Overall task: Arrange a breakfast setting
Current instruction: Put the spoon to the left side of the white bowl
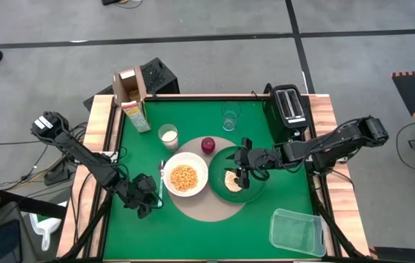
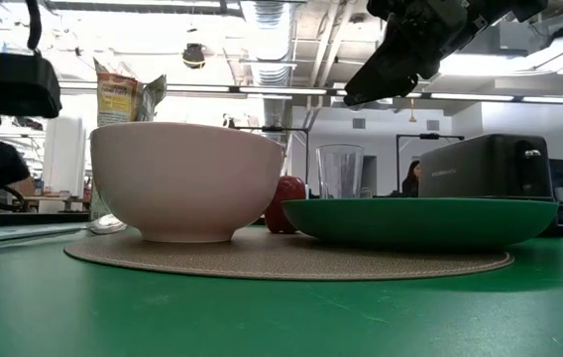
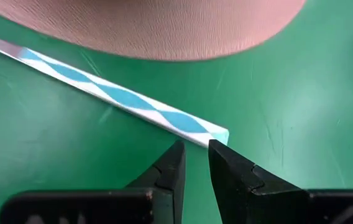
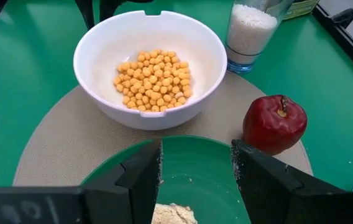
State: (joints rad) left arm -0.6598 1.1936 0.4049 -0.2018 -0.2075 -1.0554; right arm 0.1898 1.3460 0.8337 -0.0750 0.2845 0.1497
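A white bowl (image 1: pixel 184 176) of yellow cereal stands on the round tan mat (image 1: pixel 207 206). Beside it the green plate (image 1: pixel 250 191) holds round bread (image 1: pixel 232 181). A red apple (image 1: pixel 207 145) sits on the mat's far edge. A white cup (image 1: pixel 168 135) and a clear glass (image 1: pixel 229 117) stand farther back. The metal spoon (image 1: pixel 161 183) lies on the table left of the bowl. My left gripper (image 3: pixel 196 152) is low at the spoon's near handle end, fingers a narrow gap apart. My right gripper (image 4: pixel 196 162) is open and empty above the plate. My left gripper's fingertips (image 3: pixel 221 158) stand right at the spoon's handle end (image 3: pixel 217 133), coming in line with the handle. I cannot tell whether they touch it. The spoon lies flat on the table.
An open cereal carton (image 1: pixel 137 113) stands at the far left. A black toaster (image 1: pixel 289 106) stands at the far right and a clear plastic container (image 1: pixel 297 232) at the near right. Wooden rails (image 1: pixel 101 146) border the green table.
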